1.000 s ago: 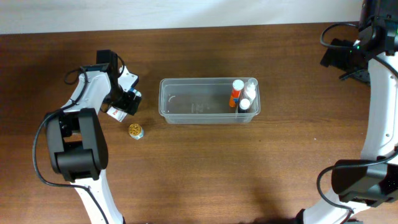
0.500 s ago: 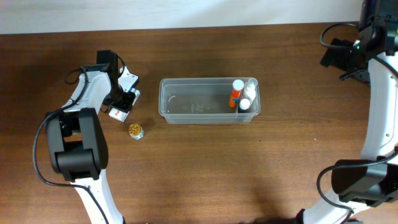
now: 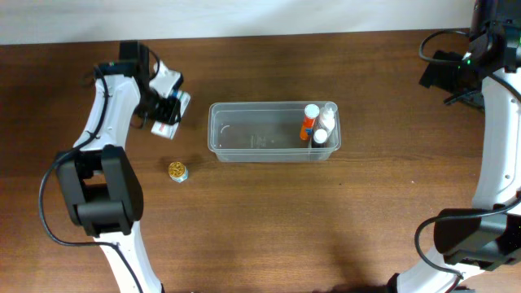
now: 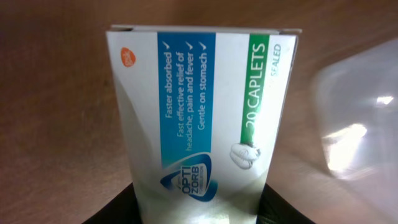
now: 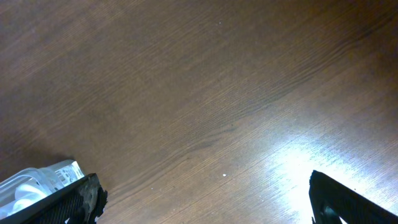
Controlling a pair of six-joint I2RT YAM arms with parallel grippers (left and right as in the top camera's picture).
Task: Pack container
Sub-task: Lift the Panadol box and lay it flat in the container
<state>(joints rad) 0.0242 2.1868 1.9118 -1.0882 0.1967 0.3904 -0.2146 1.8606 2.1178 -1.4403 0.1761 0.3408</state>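
Note:
The container is a clear tub at mid-table, with a few small bottles standing in its right end. My left gripper hovers to the left of it, shut on a white caplet box that is lifted off the table. In the left wrist view the box fills the frame between the dark fingers, and a container corner shows at the right. My right gripper is far off at the back right, open over bare wood.
A small jar with a gold lid stands on the table in front of the left gripper, left of the container. A bit of clear plastic shows at the lower left of the right wrist view.
My left gripper shut on the caplet box, then raised it and carried it toward the back of the table. The right arm has not moved.

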